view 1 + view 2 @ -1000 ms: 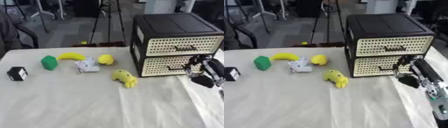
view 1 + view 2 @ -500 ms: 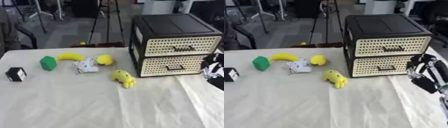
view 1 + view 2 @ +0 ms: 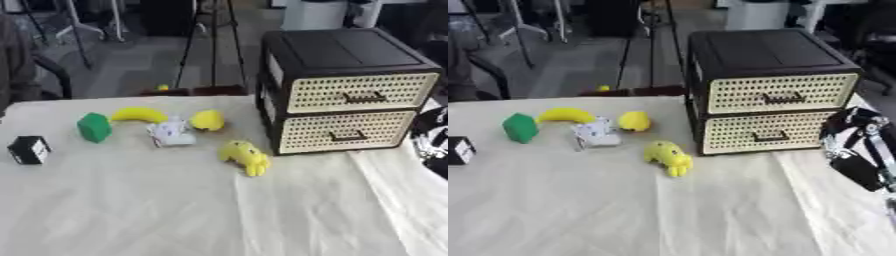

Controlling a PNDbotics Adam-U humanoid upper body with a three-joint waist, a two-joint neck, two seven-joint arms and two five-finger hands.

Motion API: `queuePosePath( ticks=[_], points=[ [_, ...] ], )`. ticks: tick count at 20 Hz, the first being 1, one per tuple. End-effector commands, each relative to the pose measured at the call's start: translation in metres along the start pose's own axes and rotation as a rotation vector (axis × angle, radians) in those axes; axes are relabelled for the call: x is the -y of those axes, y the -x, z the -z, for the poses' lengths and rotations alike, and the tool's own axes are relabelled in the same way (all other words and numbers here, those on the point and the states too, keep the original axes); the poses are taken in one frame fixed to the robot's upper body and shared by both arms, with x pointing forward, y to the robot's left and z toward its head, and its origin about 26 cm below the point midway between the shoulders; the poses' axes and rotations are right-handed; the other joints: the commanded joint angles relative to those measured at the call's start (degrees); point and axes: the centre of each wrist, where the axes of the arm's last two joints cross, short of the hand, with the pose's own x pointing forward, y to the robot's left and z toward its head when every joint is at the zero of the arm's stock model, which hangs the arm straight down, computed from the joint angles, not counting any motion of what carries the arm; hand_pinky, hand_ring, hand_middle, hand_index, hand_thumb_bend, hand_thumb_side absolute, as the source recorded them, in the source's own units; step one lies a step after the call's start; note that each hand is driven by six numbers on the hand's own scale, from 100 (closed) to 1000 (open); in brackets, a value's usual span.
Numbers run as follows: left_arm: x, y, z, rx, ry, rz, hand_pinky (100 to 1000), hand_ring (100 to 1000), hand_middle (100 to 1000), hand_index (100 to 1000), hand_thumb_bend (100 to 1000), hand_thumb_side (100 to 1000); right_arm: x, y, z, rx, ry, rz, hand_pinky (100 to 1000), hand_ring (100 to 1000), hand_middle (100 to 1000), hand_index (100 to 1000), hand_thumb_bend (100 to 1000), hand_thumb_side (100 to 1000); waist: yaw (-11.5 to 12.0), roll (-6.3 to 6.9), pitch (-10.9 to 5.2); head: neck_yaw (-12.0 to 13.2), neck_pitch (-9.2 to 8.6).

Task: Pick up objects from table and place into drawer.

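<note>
Even, soft indoor light; whole scene blurred; faint shadows.

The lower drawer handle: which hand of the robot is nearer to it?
Right. The right hand is beside the cabinet, just right of the lower drawer handle. The left hand shows in no view.

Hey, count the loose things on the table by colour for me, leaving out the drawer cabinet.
Yellow: 3, a banana, a round yellow piece, a yellow toy
Green: 1, a green block
White: 1, a white object
Black: 1, a black cube
Total: 6
</note>
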Motion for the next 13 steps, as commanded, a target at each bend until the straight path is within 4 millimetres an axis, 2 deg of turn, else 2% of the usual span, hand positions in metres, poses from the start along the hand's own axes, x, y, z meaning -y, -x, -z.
queuePosePath(
  ticks=[1,13],
  points=[
    [-0.0058,-0.0027,0.0034,0.021,-0.012,0.015,476,475,532,741,649,814,0.0129,-0.0039,0.0053,0.023,0.028,-0.016,404,613,652,607,100,726,0.03,-0.03,-0.45,-0.05,0.34],
    [-0.0053,-0.0017,0.0027,0.023,-0.003,0.016,476,473,531,747,646,816,0.0112,-0.0045,0.0061,0.028,0.019,-0.015,405,613,653,610,100,728,0.07,-0.18,-0.51,0.26,0.27]
  ],
)
